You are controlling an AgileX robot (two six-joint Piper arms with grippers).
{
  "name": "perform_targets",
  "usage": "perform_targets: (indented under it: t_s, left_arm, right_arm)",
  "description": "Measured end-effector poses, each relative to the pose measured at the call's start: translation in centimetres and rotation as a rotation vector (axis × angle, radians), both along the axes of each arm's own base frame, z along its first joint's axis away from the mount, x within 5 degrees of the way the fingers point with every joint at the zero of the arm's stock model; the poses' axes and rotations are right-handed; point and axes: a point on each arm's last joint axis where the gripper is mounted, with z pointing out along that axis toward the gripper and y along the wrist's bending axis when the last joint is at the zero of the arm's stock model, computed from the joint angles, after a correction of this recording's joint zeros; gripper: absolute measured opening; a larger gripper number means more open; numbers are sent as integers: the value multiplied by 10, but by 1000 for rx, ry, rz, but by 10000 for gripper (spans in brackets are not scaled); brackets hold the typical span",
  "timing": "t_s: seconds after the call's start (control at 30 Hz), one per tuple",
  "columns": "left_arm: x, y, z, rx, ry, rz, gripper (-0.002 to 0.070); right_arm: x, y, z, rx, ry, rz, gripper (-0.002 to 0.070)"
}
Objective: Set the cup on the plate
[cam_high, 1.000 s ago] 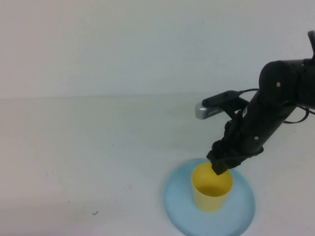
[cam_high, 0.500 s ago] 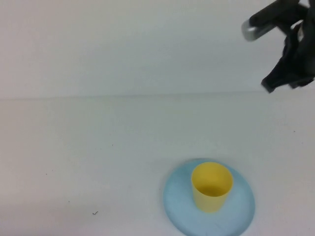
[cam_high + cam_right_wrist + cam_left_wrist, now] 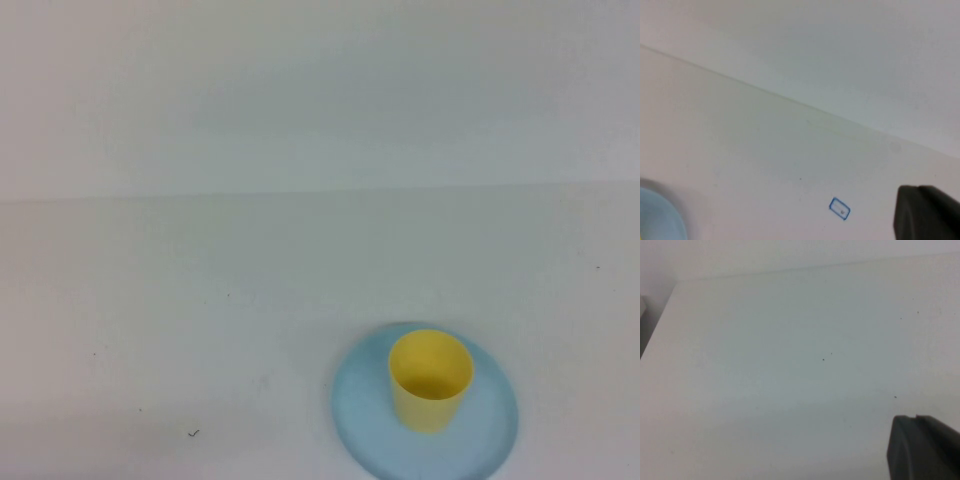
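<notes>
Now that the right gripper [image 3: 927, 212] has let go and pulled clear, its fingers are together on nothing, showing only as a dark tip at the corner of the right wrist view, above bare surface [image 3: 200, 300]. A second ago those fingers were spread at the rim of the cup; half a second ago the arm was already high at the far right of the high view; now it is gone from that view altogether. The left gripper [image 3: 925, 447] is parked away from the work, its fingers also together and empty, seen only as a dark tip in its own wrist view over plain surface.

The cup [image 3: 430, 380] stands upright on the plate [image 3: 360, 420], free of any hold, roughly at the plate's middle and a little toward its far side. It has not shifted between the release and now. By the look of it the task is done: the placement holds with nothing supporting it.

The cup's mouth is open and nothing shows inside it. The plate carries the cup alone. A sliver of the plate's blue rim [image 3: 660, 220] also shows in the right wrist view, well apart from that gripper, and a small blue-outlined mark [image 3: 839, 208] lies on the surface between them.
</notes>
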Motion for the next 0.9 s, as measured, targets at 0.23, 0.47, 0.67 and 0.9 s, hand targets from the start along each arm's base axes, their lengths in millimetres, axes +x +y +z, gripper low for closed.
perform_targets:
  t_s: [0.23,0.47,0.67,0.9]
  left_arm:
    - [0,0,0,0,0,0,0]
    - [0,0,0,0,0,0,0]
    - [0,0,0,0,0,0,0]
    - [0,0,0,0,0,0,0]
  right_arm:
    - [-71,-35,44,95,-183,-6,1]
    - [-109,-54,61,143,-279,-8,1]
    - [-106,-52,60,139,-271,-8,1]
    - [-128,-69,58,218,-458,-24,1]
